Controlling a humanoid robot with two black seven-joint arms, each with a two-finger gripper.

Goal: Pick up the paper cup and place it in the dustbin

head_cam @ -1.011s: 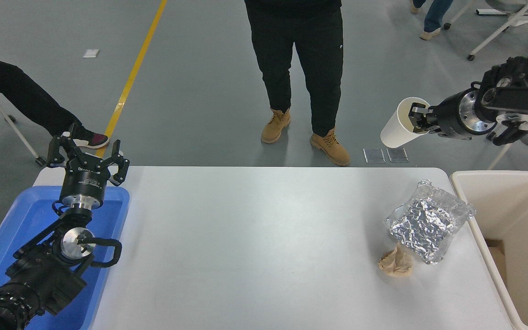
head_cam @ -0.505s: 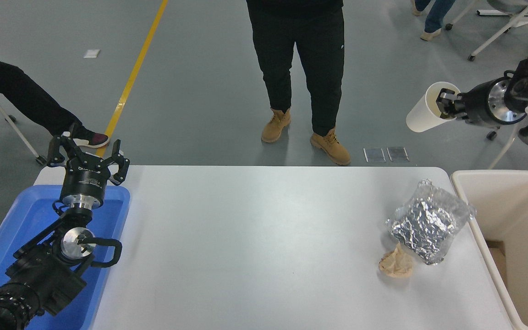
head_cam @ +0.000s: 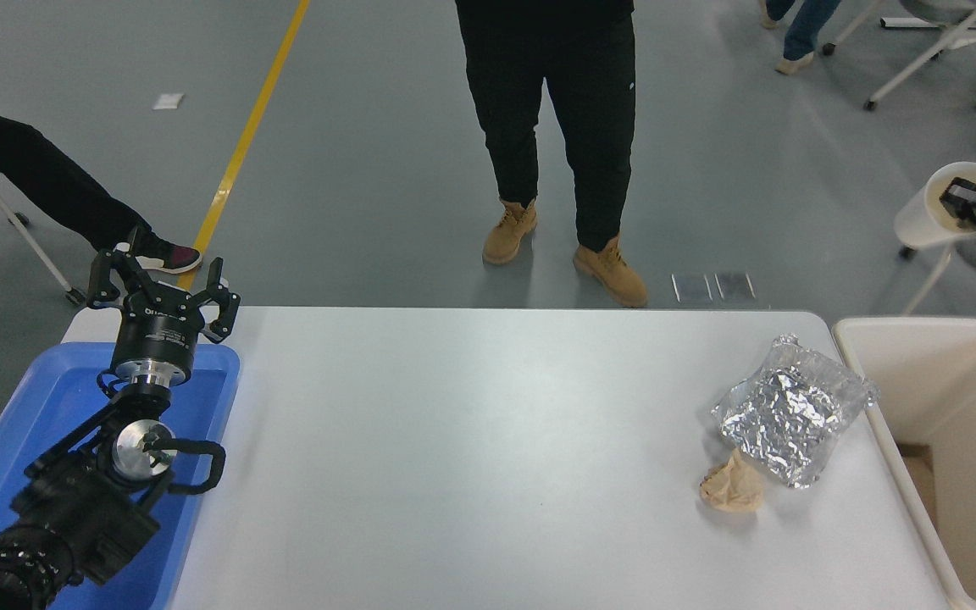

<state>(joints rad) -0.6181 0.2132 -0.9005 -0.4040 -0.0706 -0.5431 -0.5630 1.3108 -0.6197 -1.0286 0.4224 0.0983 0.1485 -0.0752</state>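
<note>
Beige dustbin (head_cam: 962, 356) at your right; contents unclear. Right gripper (head_cam: 962, 203) pinches the paper cup (head_cam: 933, 216) by its rim, tilted, high beyond the bin's far edge. Left gripper (head_cam: 162, 292) spread, over the blue tray (head_cam: 47, 398).

Smooth grey floor (head_cam: 386, 169) is lying beyond the white rectangular table (head_cam: 488, 457); a yellow painted floor line (head_cam: 238, 152) is running left of it, white-framed wheeled chairs (head_cam: 937, 42) standing far right.
</note>
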